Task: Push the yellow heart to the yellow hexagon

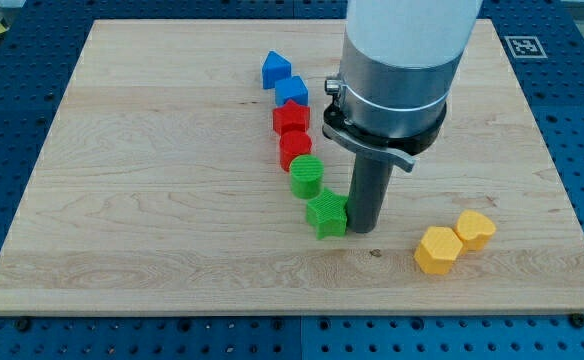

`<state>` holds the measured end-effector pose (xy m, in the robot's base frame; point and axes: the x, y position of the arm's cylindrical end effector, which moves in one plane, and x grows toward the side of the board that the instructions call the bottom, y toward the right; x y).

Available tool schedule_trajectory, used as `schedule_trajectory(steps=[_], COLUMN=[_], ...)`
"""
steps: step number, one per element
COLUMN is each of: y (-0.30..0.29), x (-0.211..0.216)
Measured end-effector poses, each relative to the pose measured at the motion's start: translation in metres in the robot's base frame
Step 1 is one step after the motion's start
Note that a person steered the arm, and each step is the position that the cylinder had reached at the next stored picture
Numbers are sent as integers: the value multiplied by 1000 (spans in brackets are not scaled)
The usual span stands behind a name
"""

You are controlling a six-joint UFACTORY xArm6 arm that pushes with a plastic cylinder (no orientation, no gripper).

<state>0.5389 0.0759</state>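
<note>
The yellow heart point(475, 229) lies at the view's lower right, touching the upper right side of the yellow hexagon point(437, 250). My tip point(360, 230) rests on the board just right of the green star block point(327, 214), touching or nearly touching it. It is well to the left of the two yellow blocks.
A curved line of blocks runs from top to bottom left of my rod: a blue block point(276, 69), a second blue block point(292, 92), a red block point(291, 119), a second red block point(296, 150), a green cylinder point(306, 176). The wooden board point(132, 200) runs on past the yellow blocks.
</note>
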Motion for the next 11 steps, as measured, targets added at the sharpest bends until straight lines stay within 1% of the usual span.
schedule_trajectory(steps=[2,3,4,6,7,11], y=[140,196,201,201,195,120], x=[-1,-1,0,35,35,35])
